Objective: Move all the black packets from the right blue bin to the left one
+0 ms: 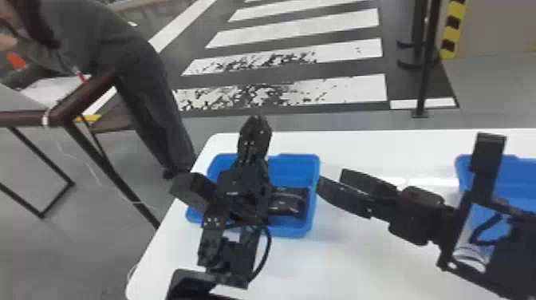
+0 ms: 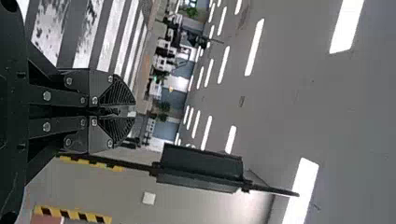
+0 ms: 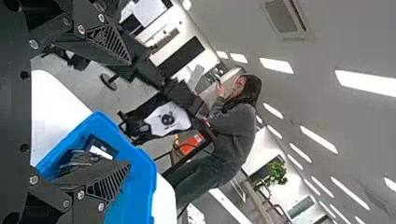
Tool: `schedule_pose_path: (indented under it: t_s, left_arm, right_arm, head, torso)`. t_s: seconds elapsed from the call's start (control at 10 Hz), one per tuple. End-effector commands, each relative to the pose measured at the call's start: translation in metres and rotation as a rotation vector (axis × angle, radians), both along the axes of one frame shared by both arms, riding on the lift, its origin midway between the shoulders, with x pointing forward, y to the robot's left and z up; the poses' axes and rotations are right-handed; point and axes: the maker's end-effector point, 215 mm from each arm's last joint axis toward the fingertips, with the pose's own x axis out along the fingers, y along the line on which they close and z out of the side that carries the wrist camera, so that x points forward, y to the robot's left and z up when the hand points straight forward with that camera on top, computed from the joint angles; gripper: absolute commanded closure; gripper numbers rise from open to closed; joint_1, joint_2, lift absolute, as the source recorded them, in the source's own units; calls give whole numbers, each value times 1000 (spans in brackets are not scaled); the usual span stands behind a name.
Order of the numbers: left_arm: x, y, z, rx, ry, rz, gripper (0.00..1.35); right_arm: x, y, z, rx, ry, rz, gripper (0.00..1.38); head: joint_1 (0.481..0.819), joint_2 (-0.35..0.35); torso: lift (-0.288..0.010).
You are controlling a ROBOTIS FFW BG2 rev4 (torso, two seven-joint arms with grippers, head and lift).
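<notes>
The white surface (image 1: 339, 263) carries two blue bins, and I think the main danger is at its left side. The left bin (image 1: 295, 165) is near the far left corner, so a push from an arm could bring it toward the left edge. The right bin (image 1: 518, 171) is farther right, along the far edge; the right arm covers much of its inside, so I cannot tell if packets remain there. A packet lying low in it could be missed for this reason.

The left tool (image 1: 257, 119) is above the left bin, its fingers together and nothing seen between them. The right tool (image 1: 330, 181) is beside the same bin's right rim, its fingers apart and with no load. They are near each other, so they may knock together if both go inward. If the right one comes down too early, a finger may catch the rim and tilt the bin.

The black packets (image 1: 285, 203) lie in the left bin, toward its right wall; one more dropped there could slide over this pile
</notes>
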Motion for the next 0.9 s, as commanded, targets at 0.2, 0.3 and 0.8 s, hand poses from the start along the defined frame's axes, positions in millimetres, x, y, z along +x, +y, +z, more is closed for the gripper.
schedule_pose_path:
  t_s: [0.2, 0.3, 0.8]
  left_arm:
    - [18, 25, -52, 4, 9, 89, 490]
    - [13, 24, -48, 2, -13, 89, -1]
    - [-62, -14, 19, -85, -143, 8, -2]
  right_arm:
    - [10, -26, 8, 11, -19, -58, 302]
    - [12, -33, 5, 0, -24, -75, 303]
    - [45, -167, 17, -170, -231, -445, 298]
  head:
    - [684, 350]
    - [692, 349]
    - [689, 240]
  torso:
    - [-140]
    - [-140]
    - [-140]
